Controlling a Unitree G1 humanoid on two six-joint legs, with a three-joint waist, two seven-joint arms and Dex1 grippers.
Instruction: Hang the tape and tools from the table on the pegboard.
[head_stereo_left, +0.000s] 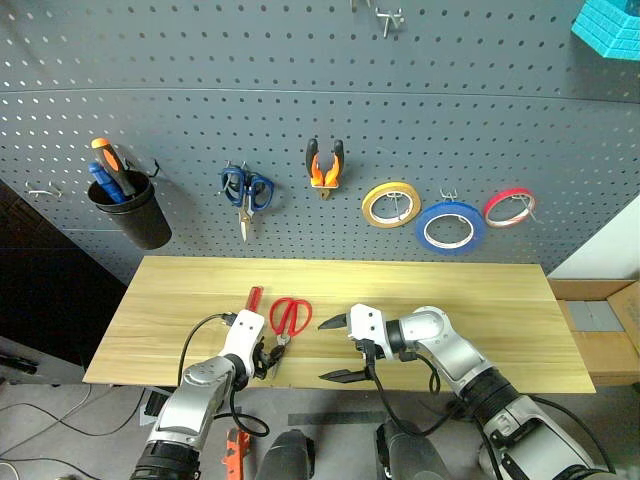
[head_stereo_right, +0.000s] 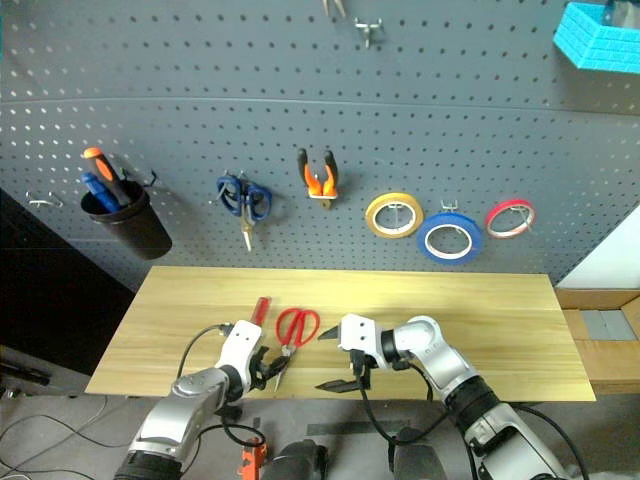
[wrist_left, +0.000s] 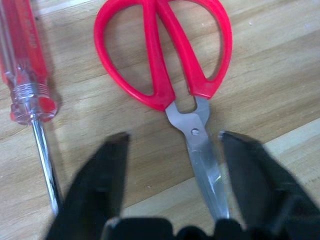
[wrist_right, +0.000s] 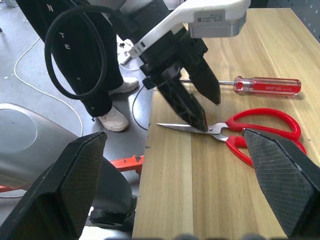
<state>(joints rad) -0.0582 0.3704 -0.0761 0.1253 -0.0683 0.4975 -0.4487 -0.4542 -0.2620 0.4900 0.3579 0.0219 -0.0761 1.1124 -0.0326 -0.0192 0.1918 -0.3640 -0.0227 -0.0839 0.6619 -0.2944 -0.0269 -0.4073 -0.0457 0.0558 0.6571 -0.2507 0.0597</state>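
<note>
the left hand (head_stereo_left: 266, 357) is spread open astride the blades of the red scissors (head_stereo_left: 290, 315), one finger on each side, grasping nothing yet; judged as a pre-grasp at the pivot, leaving the handle loops free for a hook. the scissors lie flat near the front edge of the tabletop (head_stereo_left: 480, 300), blades pointing at 6 o'clock. the red screwdriver (head_stereo_left: 253, 299) lies just beside them at 9 o'clock. the right hand (head_stereo_left: 335, 350) is spread wide and empty, at 3 o'clock of the scissors. blue tape (head_stereo_left: 450, 225) and pliers (head_stereo_left: 324, 166) already hang on the pegboard (head_stereo_left: 300, 90).
</note>
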